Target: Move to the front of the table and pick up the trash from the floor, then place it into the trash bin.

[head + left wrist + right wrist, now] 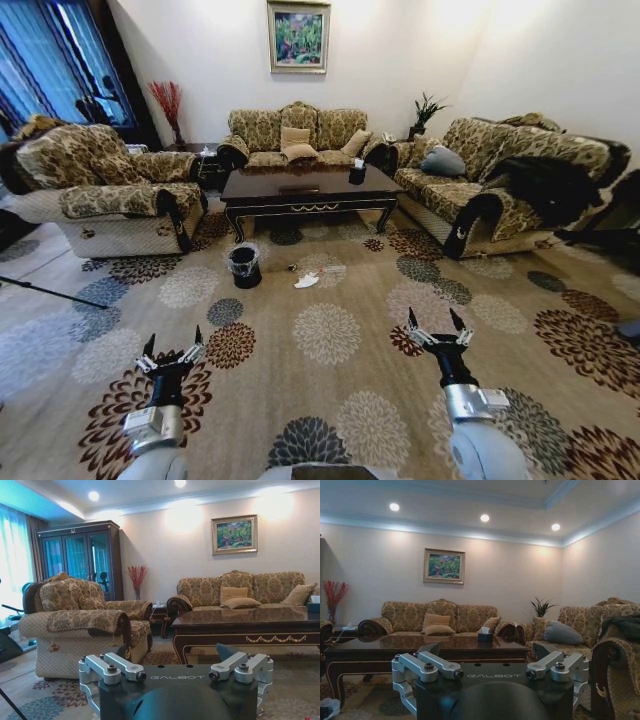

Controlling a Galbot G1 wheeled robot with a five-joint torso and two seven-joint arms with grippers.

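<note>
Both grippers, left [171, 352] and right [439, 329], hang spread wide and empty, well short of the coffee table [305, 190]. Trash bin [243, 266] stands before the table's front-left leg; crumpled tissue [306, 281] lies just beside it on the carpet.

Tiny dark scrap [292, 268] on carpet left of white tissue [306, 281]: too small to tell what it is. Trash bin [326, 710] cut off at right wrist view's edge, just bag rim visible. Table [250, 625] cut by left wrist view's edge, its near legs partly hidden behind left gripper [176, 670]. Both arms cut off at head view's near edge
</note>
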